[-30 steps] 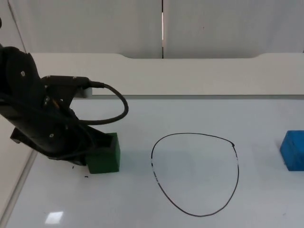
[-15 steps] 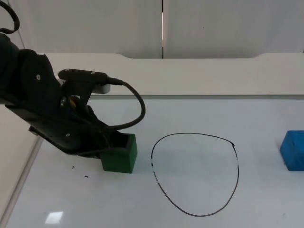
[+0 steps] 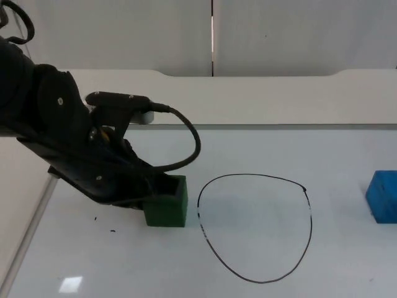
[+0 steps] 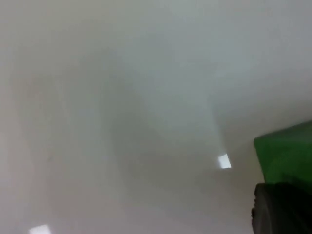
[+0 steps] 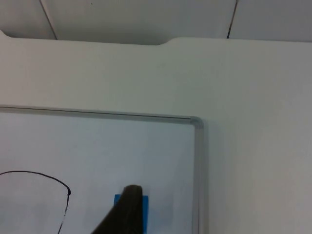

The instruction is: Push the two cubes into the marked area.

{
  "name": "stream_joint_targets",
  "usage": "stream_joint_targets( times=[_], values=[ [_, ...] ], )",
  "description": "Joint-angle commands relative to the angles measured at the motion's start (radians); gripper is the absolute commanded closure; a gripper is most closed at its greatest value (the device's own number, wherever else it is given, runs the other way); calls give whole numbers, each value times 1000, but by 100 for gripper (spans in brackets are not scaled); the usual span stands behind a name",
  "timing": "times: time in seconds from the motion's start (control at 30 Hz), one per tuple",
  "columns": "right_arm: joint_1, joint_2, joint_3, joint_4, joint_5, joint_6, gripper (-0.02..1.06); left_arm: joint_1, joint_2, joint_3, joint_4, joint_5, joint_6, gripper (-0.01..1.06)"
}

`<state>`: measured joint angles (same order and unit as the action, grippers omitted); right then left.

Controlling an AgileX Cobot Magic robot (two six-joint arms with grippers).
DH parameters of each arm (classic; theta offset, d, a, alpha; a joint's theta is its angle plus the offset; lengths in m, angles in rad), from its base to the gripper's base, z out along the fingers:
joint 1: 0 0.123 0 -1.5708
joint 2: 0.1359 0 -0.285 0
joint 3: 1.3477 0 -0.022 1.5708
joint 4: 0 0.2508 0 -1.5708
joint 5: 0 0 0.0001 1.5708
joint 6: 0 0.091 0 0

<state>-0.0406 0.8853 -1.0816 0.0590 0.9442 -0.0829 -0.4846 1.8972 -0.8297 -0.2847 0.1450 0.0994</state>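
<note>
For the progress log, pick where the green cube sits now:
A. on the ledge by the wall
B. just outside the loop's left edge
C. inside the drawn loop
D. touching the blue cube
B: in the top view the green cube stands just left of the loop, no part over the line, with the left gripper against its far side.

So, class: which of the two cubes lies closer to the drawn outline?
The green cube, with the left gripper against it, sits just outside the outline; the blue cube stands clearly apart from it.
</note>
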Motion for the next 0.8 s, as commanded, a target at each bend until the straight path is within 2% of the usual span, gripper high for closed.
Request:
stream_joint_targets(
  times=[0.0,0.23,0.57,0.77],
  values=[
    [6,1,-4,3,1,0,2,-23,-2,-17,-21,2,-3,105],
    [6,1,-4,3,8,0,2,-87,-2,-44,-48,-10,-10,105],
    [6,1,-4,3,10,0,2,-109,28,-42,-75,6,-29,105],
    [6,1,-4,3,9,0,2,-156,35,-42,-75,-36,-37,105]
  ],
)
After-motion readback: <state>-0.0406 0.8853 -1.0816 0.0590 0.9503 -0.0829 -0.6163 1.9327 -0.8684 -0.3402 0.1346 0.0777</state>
